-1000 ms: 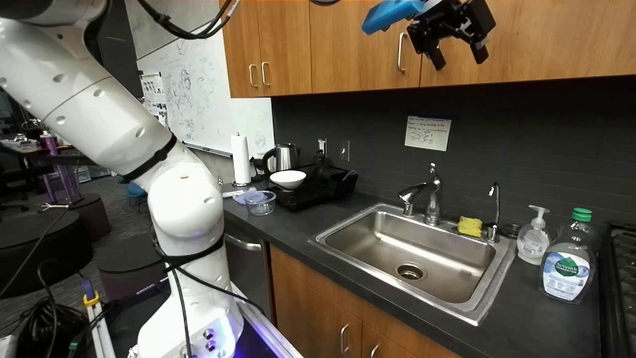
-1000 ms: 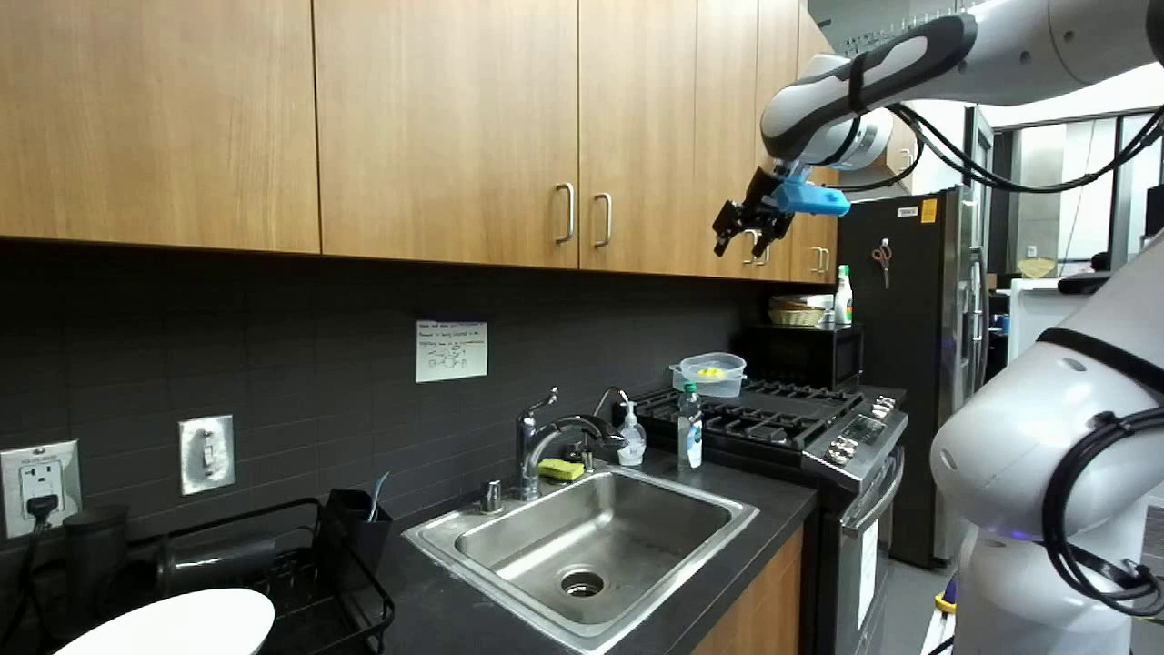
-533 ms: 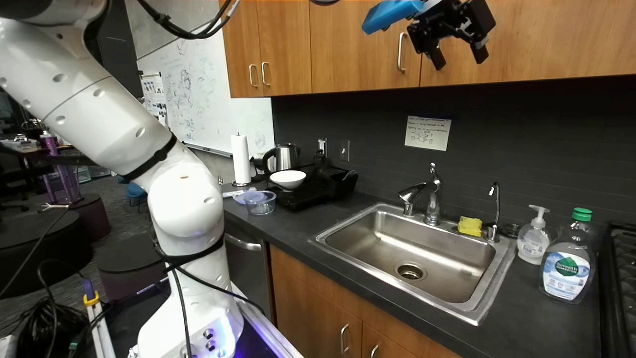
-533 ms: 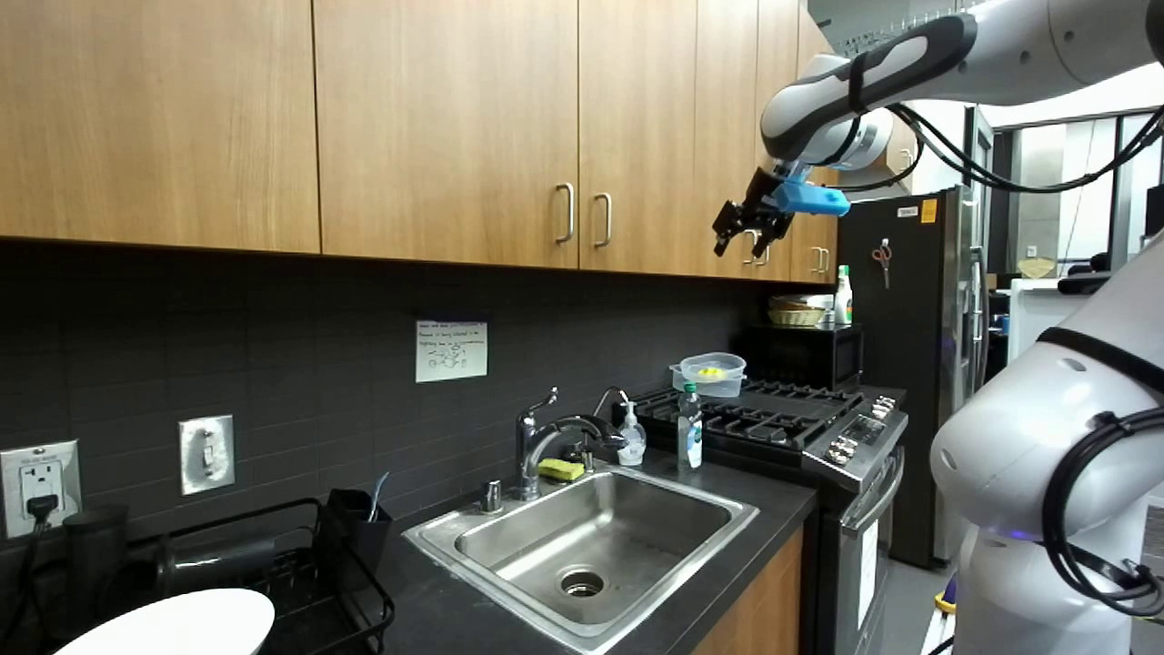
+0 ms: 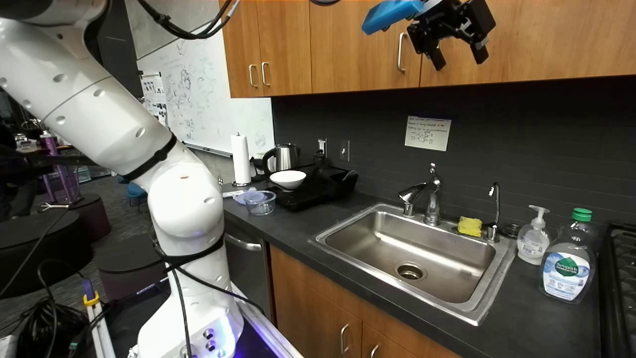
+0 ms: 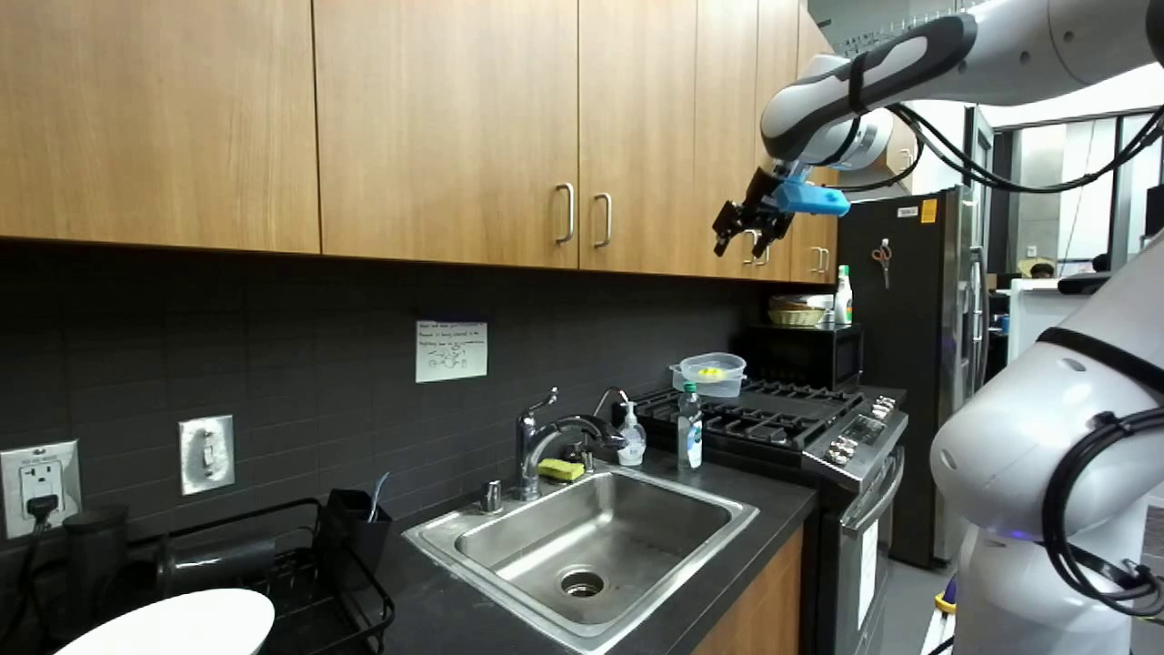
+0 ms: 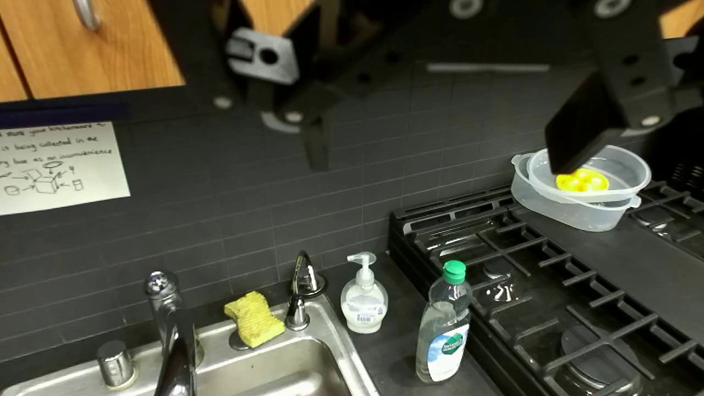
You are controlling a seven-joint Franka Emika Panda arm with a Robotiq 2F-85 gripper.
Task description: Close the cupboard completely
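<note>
“Seventh” on bottle label (image 5: 566, 276), “being collected” on handwritten note (image 7: 61, 168)

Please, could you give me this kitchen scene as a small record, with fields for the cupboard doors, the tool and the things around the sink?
Cupboard doors: those in view look shut; a slight gap cannot be excluded
Tool: open, holding nothing, higher than the counter
Sink: metal, faucet at its back
Sponge: yellow, on the sink's back ledge
Pump bottle: upright, on the counter beside the sink
Dish soap bottle: green cap, between sink and stove
</note>
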